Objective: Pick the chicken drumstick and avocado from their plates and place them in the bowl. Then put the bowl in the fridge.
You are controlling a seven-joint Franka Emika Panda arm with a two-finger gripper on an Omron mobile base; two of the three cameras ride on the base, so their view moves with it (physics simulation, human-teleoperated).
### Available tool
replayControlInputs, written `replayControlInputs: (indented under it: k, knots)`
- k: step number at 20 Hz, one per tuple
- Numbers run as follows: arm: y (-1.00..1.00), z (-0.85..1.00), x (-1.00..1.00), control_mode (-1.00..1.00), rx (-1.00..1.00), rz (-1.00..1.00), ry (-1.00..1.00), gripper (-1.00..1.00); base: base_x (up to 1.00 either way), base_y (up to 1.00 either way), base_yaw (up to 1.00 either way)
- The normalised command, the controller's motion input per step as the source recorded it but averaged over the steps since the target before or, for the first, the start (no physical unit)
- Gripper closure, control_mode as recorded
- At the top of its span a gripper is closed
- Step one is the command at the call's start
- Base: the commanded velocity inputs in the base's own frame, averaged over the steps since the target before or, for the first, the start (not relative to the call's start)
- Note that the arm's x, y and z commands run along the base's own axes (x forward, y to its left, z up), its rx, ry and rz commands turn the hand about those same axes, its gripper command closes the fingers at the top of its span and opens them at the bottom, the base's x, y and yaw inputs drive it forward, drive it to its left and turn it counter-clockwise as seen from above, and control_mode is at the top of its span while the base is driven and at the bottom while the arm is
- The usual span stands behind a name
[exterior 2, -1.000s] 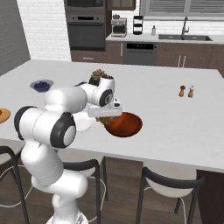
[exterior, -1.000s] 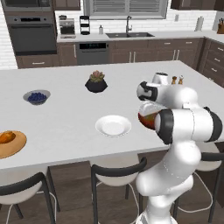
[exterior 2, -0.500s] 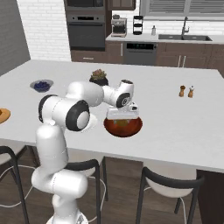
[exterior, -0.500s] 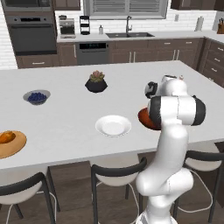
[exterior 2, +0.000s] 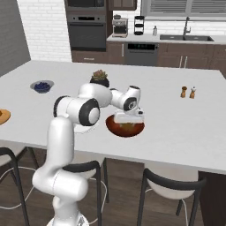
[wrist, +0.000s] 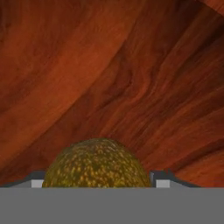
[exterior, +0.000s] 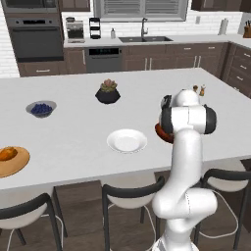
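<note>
Glossy white arm (exterior: pixel 188 162) of rounded tubular links, dark joint bands, bulbous white base segment.

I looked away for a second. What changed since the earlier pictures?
The arm swung right and lowered the gripper into the bowl. The avocado sits between its fingers, close over the bowl's inside. The drumstick, both plates, berries and pot stayed put.

pot with a plant (exterior: pixel 108 91): middle of the white counter (exterior: pixel 73 127) | grey bowl of blueberries (exterior: pixel 41 108): left of the pot | two small shakers (exterior 2: pixel 188 92): right of the pot, close together
</note>
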Motion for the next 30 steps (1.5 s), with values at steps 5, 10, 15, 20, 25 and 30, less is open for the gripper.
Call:
replayControlInputs:
  k: [5, 10, 15, 20, 25, 30]
  knots:
    - [0.01, -0.20, 0.25, -1.00, 0.00, 0.00, 0.03, -1.00, 0.00, 0.00, 0.00]
    - [0.10, 0.00, -0.55, -1.00, 0.00, 0.00, -0.05, -1.00, 0.00, 0.00, 0.00]
    - [0.36, 0.00, -0.90, -1.00, -0.04, 0.00, -0.26, -1.00, 0.00, 0.00, 0.00]
    - [0.38, 0.29, -0.80, -1.00, -0.08, 0.00, -0.29, -1.00, 0.00, 0.00, 0.00]
    - [0.61, 0.67, -0.85, -1.00, -0.05, 0.00, -0.27, -1.00, 0.00, 0.00, 0.00]
    - [0.58, 0.65, -0.63, -1.00, 0.01, -0.06, -0.05, -1.00, 0.00, 0.00, 0.00]
